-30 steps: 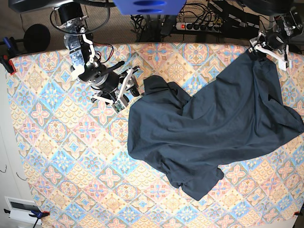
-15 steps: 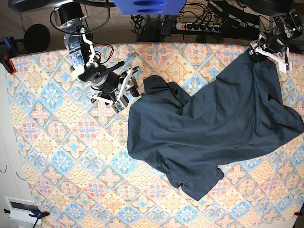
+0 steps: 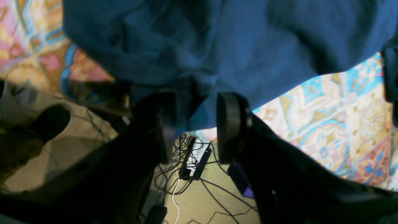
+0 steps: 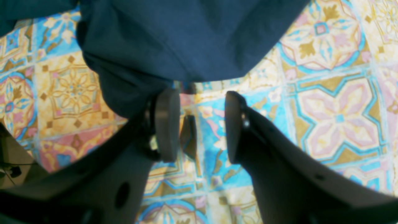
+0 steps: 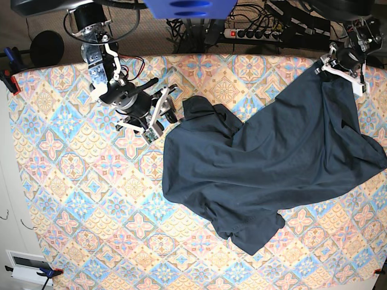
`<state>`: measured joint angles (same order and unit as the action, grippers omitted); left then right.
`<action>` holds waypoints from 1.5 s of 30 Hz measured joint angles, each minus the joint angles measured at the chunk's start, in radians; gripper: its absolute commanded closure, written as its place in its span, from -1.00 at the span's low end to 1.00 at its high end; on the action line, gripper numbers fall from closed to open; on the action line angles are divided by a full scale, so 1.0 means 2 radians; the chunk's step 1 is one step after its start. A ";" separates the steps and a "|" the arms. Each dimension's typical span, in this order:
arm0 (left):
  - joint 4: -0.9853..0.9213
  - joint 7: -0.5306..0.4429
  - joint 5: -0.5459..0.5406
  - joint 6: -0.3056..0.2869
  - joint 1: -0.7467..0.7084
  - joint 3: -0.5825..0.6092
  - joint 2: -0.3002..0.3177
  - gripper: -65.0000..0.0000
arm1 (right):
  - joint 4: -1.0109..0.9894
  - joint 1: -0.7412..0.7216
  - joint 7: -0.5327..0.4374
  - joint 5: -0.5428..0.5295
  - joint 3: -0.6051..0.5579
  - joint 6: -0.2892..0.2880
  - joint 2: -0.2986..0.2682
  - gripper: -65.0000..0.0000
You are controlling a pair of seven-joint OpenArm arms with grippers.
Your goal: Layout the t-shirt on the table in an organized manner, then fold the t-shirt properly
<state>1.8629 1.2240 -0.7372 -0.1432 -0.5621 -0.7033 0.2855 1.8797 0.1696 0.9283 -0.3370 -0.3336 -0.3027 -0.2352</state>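
Covering the whole bench (image 5: 72,199) is a cloth of pastel orange, pink and blue diamond tiles with floral medallions, flat and smooth where it shows. Beyond the bench's far edge lies a tan floor with a white power strip (image 5: 254,33) and a tangle of black cables (image 5: 284,24); the left wrist view looks past that edge onto more cables (image 3: 192,174) on the same floor. A round black object (image 5: 46,48) sits off the far corner, and red clamps (image 5: 7,78) grip the cloth's edge there.

The t-shirt (image 5: 272,163) lies crumpled and spread across the middle and one side of the bench, with a bunched fold (image 5: 202,112) rising nearest the right hand and one corner drawn up to the far edge.

The left hand (image 5: 341,63) sits at that far corner; in its wrist view a bunch of shirt fabric (image 3: 186,102) lies between the fingers (image 3: 228,124), but whether they are pressing on it I cannot tell. The right hand (image 5: 160,115) hovers well above the cloth just beside the shirt's bunched fold, its fingers (image 4: 168,124) spread apart with only patterned cloth between them; the shirt's edge (image 4: 130,93) lies just ahead of one fingertip.
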 measured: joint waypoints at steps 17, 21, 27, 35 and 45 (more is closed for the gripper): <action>0.002 0.000 -0.008 -0.002 -0.001 -0.002 0.000 1.00 | 0.011 0.000 0.000 -0.001 0.000 0.000 0.000 0.29; 0.063 0.002 -0.064 -0.006 -0.031 -0.021 0.000 1.00 | 0.011 0.000 0.000 0.000 0.000 0.000 0.000 0.29; 0.085 0.007 -0.194 -0.004 -0.053 -0.146 -0.008 1.00 | 0.011 0.000 0.000 0.000 0.001 0.000 0.000 0.29; 0.086 0.006 -0.238 -0.004 -0.051 -0.227 -0.006 1.00 | 0.012 0.000 0.002 0.000 -0.008 0.001 0.000 0.28; 0.087 0.007 -0.243 -0.004 -0.032 -0.280 -0.006 1.00 | 0.002 -0.003 0.002 -0.097 -0.005 0.000 0.001 0.22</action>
<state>2.0361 1.2381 -1.2224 -0.1509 -0.6266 -1.2640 0.2745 1.8843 0.1635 0.9318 -0.5320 -0.3428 -0.3027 -0.2329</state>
